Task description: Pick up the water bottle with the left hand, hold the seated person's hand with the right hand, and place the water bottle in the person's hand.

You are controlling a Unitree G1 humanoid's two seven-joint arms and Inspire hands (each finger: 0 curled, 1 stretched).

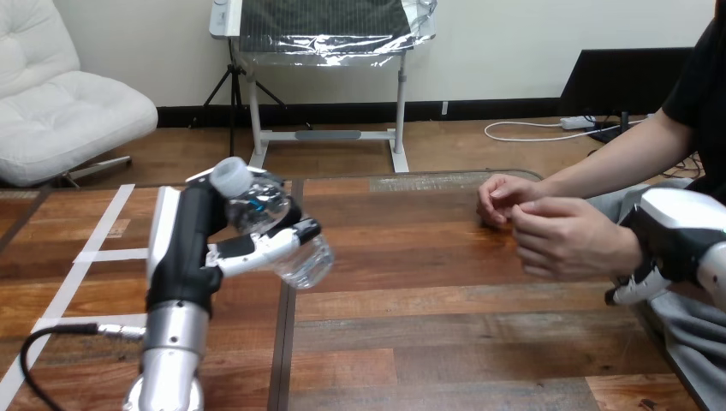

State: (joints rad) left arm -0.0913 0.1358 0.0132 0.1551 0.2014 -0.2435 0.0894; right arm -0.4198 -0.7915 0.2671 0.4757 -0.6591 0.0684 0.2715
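A clear plastic water bottle (pixel 267 212) with a white cap is tilted in the air over the left half of the wooden table (pixel 428 325). My left hand (pixel 184 248) is shut on it, with its fingers (pixel 265 244) wrapped across the bottle's body. At the right, the person's two hands rest together above the table: the nearer hand (pixel 565 235) and the farther hand (pixel 505 199). My right hand (pixel 681 227) is at the right edge, right against the wrist of the person's nearer hand. I cannot tell whether it grips that wrist.
White tape lines (pixel 94 235) cross the table's left part. A dark seam (pixel 287 334) runs down the tabletop just right of my left arm. Bare wood lies between the bottle and the person's hands. The table's right edge is under my right arm.
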